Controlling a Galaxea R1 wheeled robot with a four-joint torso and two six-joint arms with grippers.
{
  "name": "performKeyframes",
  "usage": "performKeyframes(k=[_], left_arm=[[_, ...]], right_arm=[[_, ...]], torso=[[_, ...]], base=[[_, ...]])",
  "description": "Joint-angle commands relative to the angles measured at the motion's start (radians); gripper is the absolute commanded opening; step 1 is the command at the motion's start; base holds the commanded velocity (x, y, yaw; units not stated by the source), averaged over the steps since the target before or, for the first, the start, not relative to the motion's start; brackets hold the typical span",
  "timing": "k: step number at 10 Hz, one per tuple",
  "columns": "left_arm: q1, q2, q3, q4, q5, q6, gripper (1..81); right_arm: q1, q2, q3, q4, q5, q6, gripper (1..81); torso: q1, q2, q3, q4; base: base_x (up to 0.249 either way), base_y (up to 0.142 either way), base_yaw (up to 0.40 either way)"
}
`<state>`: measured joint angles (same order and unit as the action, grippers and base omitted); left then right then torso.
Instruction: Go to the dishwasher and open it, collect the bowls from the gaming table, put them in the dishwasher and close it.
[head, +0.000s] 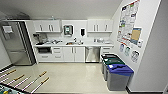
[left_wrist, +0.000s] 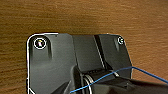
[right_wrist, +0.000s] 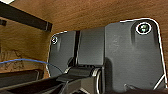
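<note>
Dishwasher (head: 92, 54) sits shut under the counter (head: 75, 44) at centre frame, across open floor from the gaming table (head: 7, 89) rods at lower left; jaws' state cannot be told, nor which arm is nearer.

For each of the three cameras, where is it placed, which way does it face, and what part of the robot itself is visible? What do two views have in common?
Head view: high on the robot, facing forward and down at a kitchenette with the stainless-steel-fronted dishwasher, a tall steel refrigerator, grey bins with blue, green and black lids and the gaming table's rods.
Left wrist view: on the left wrist, facing a brown wood-grain surface; the robot's dark plate shows.
Right wrist view: on the right wrist, facing similar brown wood; the dark plate shows.
Shared: both wrist views show wood grain, the plate and a blue cable.
</note>
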<state>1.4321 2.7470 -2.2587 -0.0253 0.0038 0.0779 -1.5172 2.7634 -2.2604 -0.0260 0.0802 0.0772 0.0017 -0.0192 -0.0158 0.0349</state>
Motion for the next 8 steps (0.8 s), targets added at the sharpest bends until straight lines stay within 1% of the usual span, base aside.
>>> performKeyframes(k=[1,8], left_arm=[[-0.061,-0.015,0.013,0.008,0.051,0.002,81.1],[-0.061,-0.012,0.011,0.008,0.053,0.002,81.1]], right_arm=[[0.056,-0.017,0.013,0.003,-0.048,-0.004,81.1],[0.057,-0.015,0.013,0.000,-0.048,-0.004,81.1]], torso=[[0.000,0.000,0.000,0.000],[0.000,0.000,0.000,0.000]], base=[[0.191,0.000,0.000],[0.190,0.000,0.000]])
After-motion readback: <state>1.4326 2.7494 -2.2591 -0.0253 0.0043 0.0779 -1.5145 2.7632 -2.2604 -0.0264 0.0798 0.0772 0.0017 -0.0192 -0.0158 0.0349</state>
